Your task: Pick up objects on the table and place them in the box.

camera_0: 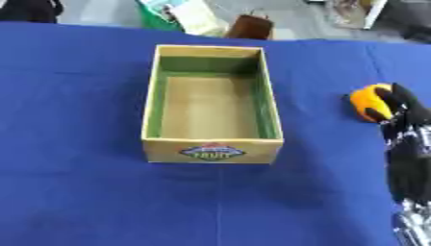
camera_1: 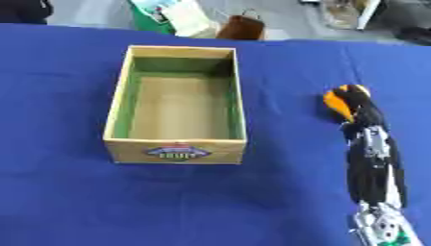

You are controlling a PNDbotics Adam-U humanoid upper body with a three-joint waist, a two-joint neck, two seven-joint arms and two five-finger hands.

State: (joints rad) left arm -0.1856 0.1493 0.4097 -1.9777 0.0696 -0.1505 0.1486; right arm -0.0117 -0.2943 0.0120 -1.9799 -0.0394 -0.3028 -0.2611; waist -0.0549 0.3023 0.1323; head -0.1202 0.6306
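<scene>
An open wooden box (camera_0: pixel 211 151) with green inner walls and a fruit label on its front stands empty in the middle of the blue table. To its right, on the cloth, lies a round orange fruit (camera_0: pixel 367 103). My right hand (camera_1: pixel 369 139) comes in from the lower right. Its black fingers are open, high above the fruit and not around it, hiding part of it. My left hand shows in neither view.
Blue cloth (camera_0: pixel 76 192) covers the whole table. Beyond the far edge stand a green container with papers (camera_0: pixel 172 13) and a brown bag (camera_0: pixel 249 27) on the floor. A dark shape (camera_0: pixel 30 9) sits at the far left corner.
</scene>
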